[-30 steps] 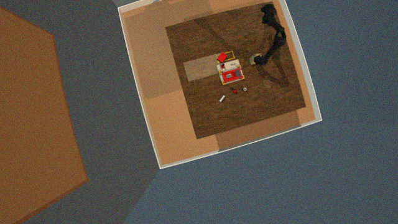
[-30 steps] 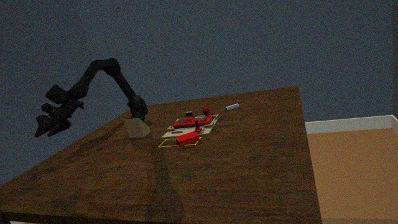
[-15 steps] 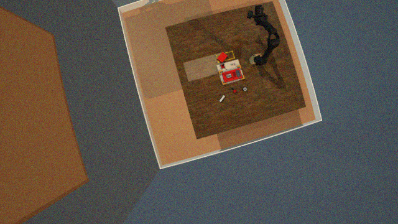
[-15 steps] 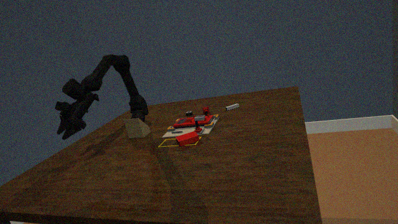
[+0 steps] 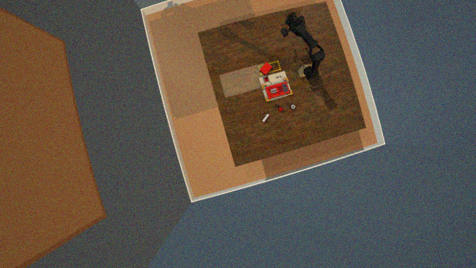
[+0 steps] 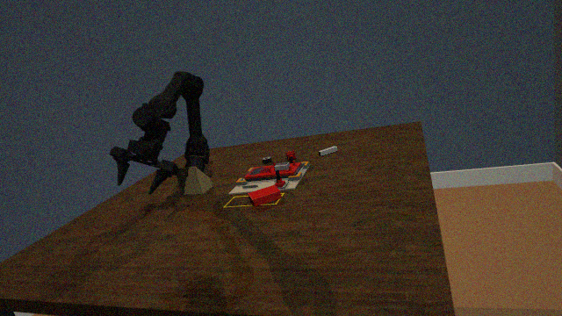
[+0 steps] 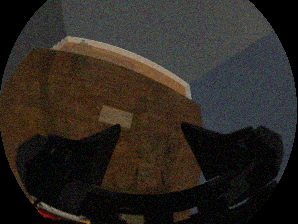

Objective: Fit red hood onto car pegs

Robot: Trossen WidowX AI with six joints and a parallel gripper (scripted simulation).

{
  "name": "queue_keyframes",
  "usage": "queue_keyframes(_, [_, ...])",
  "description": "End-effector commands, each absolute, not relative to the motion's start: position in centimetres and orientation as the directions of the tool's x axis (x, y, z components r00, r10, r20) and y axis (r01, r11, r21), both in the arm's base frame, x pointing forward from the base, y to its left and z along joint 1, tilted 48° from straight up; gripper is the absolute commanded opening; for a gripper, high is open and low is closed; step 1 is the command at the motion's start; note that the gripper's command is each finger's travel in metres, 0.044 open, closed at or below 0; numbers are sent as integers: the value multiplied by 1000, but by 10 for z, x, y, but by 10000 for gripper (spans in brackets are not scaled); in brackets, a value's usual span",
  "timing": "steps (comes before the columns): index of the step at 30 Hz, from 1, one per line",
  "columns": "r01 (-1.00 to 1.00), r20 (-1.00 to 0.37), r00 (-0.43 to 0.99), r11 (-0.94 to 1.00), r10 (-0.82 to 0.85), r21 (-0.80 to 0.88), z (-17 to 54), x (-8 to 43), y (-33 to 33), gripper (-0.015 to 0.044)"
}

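The hood (image 5: pixel 265 68) (image 6: pixel 264 196), a red block-like shell, lies on the table, turned askew over one end of a yellow outline. The red chassis (image 5: pixel 280 93) (image 6: pixel 256 175) sits in its jig beside it, with a light grey engine block (image 5: pixel 274 91) (image 6: pixel 282 167) on the deck. The pegs and corner holes are too small to make out. My gripper (image 6: pixel 135 189) (image 7: pixel 150 125) is open and empty, its fingers wide apart. It hangs above the table, well away from the hood, on the arm-base side in the exterior view.
A white plate (image 5: pixel 277 78) with small parts, one red, lies between hood and jig. The yellow outline (image 6: pixel 225 204) is on the table. Beyond the jig are a white bar (image 5: pixel 265 117) (image 6: pixel 328 151), a small red part (image 5: pixel 280 109) and a wheel-like ring.
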State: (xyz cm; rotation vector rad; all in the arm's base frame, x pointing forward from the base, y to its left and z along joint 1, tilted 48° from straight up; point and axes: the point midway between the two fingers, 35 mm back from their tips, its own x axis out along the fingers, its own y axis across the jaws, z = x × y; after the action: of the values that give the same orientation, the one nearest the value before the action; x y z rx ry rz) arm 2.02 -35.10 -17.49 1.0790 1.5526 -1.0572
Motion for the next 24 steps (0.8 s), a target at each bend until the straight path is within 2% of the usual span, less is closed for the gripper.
queue_keyframes(1, [872,-975,-98,489,200,13,-162,76,-340,440])
queue_keyframes(7, [610,-949,12,750,315,257,-142,146,-313,440])
queue_keyframes(12, [280,-894,95,850,437,445,-117,204,-282,440])
queue_keyframes(18, [-147,-794,159,809,587,569,-83,268,-238,440])
queue_keyframes(22, [-409,-709,182,708,682,576,-57,306,-206,440])
queue_keyframes(24, [-477,-682,186,672,707,566,-49,315,-194,440])
